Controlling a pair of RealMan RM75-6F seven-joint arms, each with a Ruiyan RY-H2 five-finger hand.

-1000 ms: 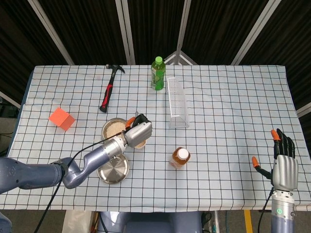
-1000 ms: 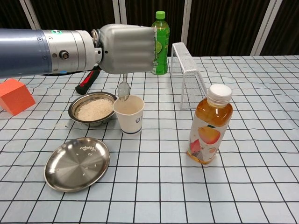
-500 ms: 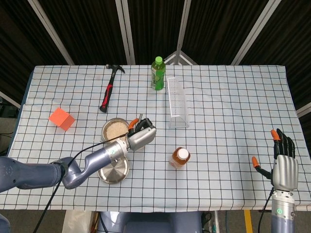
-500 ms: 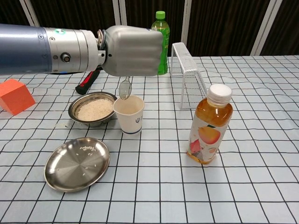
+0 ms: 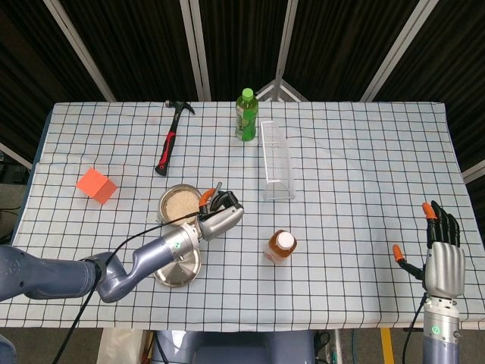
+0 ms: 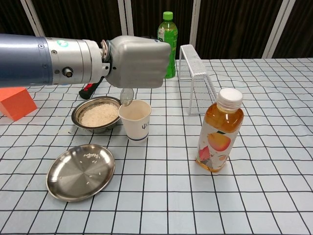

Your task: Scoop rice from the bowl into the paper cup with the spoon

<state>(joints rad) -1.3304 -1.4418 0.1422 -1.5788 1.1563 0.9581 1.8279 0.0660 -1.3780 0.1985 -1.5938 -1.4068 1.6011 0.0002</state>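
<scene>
Two round steel dishes (image 6: pixel 80 172), paper cup (image 6: pixel 135 120).

The head view looks steeply down from above the robot's side of the desk (image 5: pixel 364 152), facing the far edge and the dark curtained backdrop. It stands well back, taking in the whole checked cloth from edge to edge, with the left arm entering from the left and the right arm from the bottom.

The chest view sits well above the desk (image 6: pixel 254 196) surface, looking down at a slant toward the far side. It is close in, so the left hand (image 6: pixel 139 61) fills much of the upper left.

Both views share the middle of the desk: the bowl (image 5: pixel 176 202) (image 6: pixel 97 114), steel plate (image 5: pixel 178 265) (image 6: pixel 80 171), juice bottle (image 5: pixel 280 246) (image 6: pixel 220 129), green bottle (image 5: pixel 245 114) (image 6: pixel 167 36) and wire rack (image 5: pixel 275 159) (image 6: pixel 195 78).
</scene>
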